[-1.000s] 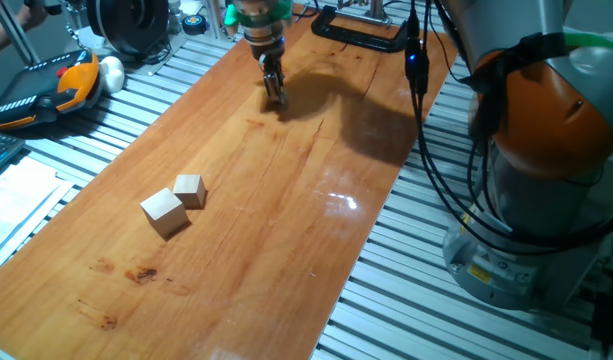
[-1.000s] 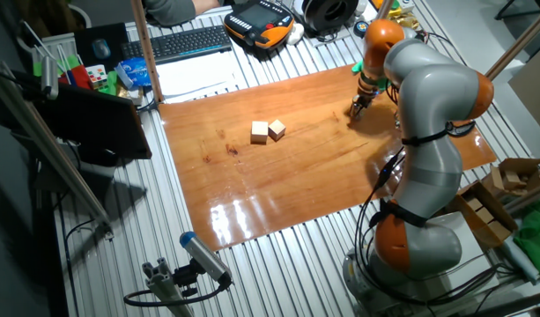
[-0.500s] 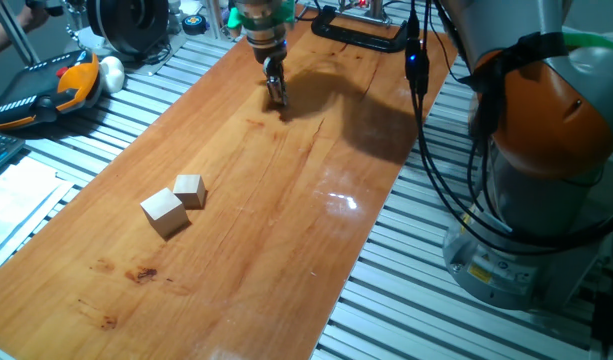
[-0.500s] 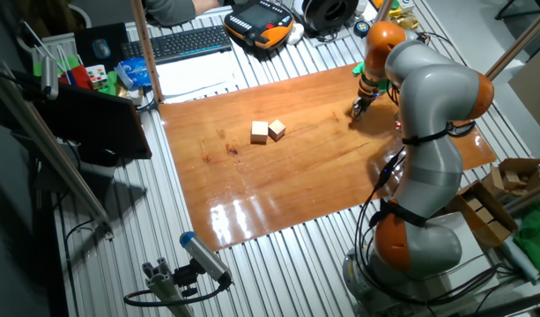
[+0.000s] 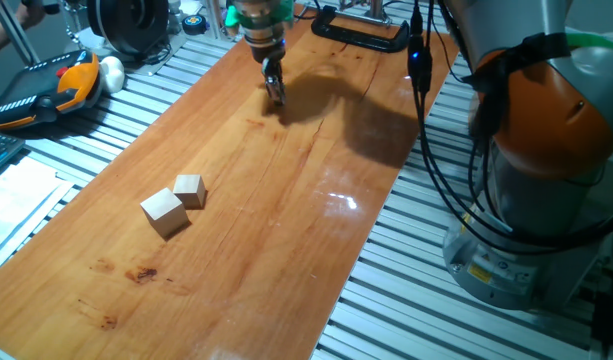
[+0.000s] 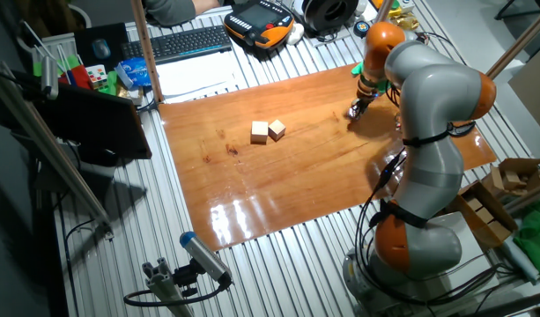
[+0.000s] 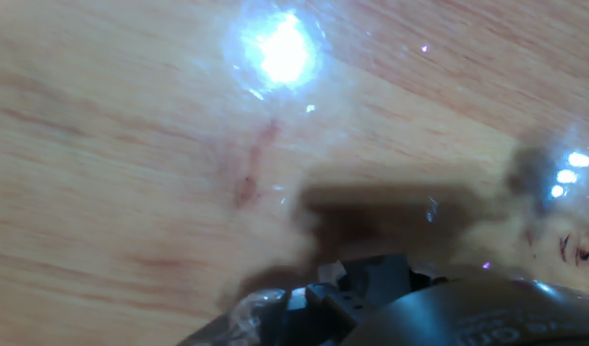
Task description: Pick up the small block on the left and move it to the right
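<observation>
My gripper [image 5: 275, 94] hangs low over the far end of the wooden board [image 5: 286, 260], its thin fingers close together and almost touching the wood. It also shows in the other fixed view [image 6: 352, 112]. The small block is not visible in any view; I cannot tell if it sits between the fingers. The largest light cube [image 5: 164, 212] and the mid-sized cube [image 5: 190, 189] lie side by side near the board's left front, far from the gripper. The hand view is blurred and shows only wood grain, glare, a dark shadow and dark parts of my gripper.
A black clamp [image 5: 361, 30] lies at the board's far edge behind the gripper. An orange teach pendant [image 5: 46, 90] and a keyboard [image 6: 186, 41] sit off the board on the slatted table. The arm's base [image 5: 546, 200] and cables stand beside the board.
The gripper tip has barely moved. The two cubes have not moved.
</observation>
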Tool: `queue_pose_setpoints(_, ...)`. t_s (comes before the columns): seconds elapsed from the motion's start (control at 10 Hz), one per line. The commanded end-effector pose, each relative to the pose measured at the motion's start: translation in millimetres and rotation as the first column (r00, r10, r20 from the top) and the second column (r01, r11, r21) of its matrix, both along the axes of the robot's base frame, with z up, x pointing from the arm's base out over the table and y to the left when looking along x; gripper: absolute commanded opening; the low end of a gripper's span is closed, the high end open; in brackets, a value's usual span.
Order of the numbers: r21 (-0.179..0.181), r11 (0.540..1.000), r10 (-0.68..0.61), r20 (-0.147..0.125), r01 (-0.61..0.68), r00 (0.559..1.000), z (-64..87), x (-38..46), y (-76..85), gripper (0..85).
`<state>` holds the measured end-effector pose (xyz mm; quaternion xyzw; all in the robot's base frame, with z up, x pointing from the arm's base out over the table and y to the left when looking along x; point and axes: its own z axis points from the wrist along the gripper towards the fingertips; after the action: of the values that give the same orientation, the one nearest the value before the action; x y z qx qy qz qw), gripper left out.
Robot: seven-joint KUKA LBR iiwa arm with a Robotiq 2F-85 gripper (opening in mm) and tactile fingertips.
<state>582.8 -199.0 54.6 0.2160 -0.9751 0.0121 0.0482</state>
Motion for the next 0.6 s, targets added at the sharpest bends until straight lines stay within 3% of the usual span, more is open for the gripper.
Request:
queue_pose_setpoints(0.0, -0.001, 1.000, -0.006, -0.001, 0.006, 1.000, 6.8, -2.0, 7.7, 11.3)
queue_pose_setpoints(0.2, -0.023, 0.999, -0.048, 0.004, 0.048, 0.999, 21.5, -10.4, 34.9, 0.7)
queue_pose_setpoints(0.5, -0.054, 0.990, -0.129, 0.000, 0.129, 0.992, 40.4, -22.7, 77.7, 0.7)
